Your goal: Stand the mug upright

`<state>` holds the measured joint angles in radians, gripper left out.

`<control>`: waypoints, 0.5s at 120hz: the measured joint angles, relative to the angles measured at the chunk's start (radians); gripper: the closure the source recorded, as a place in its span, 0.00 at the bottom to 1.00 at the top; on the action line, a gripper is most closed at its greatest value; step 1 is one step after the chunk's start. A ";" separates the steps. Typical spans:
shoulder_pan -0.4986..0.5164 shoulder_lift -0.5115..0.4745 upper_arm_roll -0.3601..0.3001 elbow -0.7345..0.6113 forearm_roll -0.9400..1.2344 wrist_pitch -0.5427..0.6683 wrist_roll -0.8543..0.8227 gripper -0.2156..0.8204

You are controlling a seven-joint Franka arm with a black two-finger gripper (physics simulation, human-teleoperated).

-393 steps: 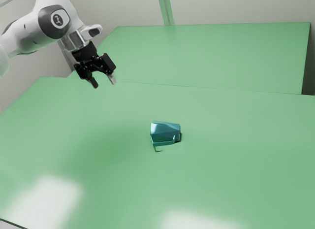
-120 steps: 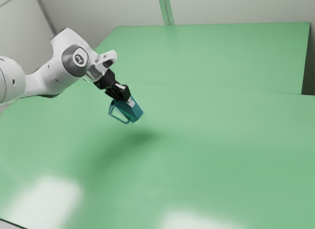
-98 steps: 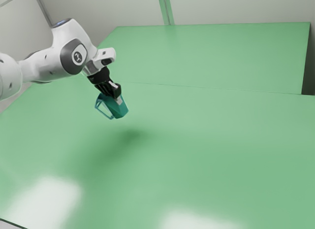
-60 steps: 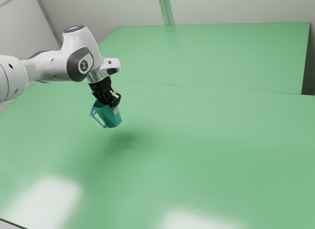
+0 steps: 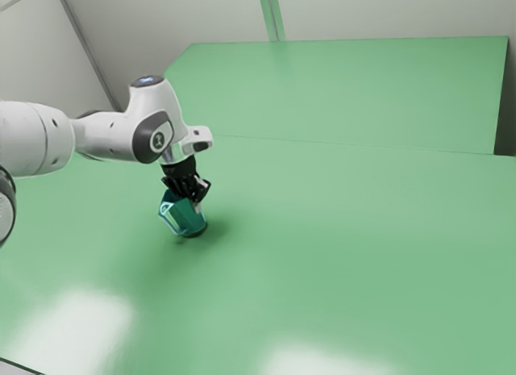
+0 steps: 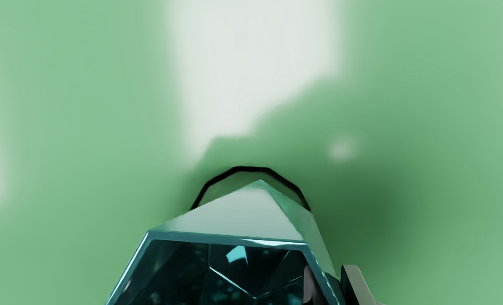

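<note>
The gripper (image 5: 195, 204) points down at the teal mug (image 5: 185, 217) left of centre in the exterior view. The mug's opening faces up, its body leans slightly, and its handle is on the exterior view's left. Its base is at or just above the table; contact cannot be told. In the wrist view the gripper (image 6: 328, 286) is shut on the wall of the mug (image 6: 243, 216), one finger inside the opening and the other outside. Part of the mug's rim lies beyond the wrist view's edge.
The green table (image 5: 347, 262) extends around the mug, with bright reflections on its surface. A second green surface (image 5: 347, 93) lies farther back, in front of pale walls. A dark curved outline (image 6: 251, 169) shows on the table beside the mug.
The mug lay on its side on the table at first, then was gripped and lifted. Over the last half second my hand lowered it, moved slightly toward the exterior view's right, and brought it closer to vertical.
</note>
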<state>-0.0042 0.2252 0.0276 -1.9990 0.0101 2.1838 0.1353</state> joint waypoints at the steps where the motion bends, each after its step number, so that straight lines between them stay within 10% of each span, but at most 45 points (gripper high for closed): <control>1: 0.000 0.002 0.000 0.000 0.000 0.001 -0.001 0.96; 16: 0.000 0.012 -0.002 0.000 -0.001 0.013 -0.019 0.91; 60: -0.001 -0.101 -0.027 0.017 -0.023 -0.001 -0.040 0.35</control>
<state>-0.0048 0.1240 0.0003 -1.9820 -0.0131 2.1824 0.0956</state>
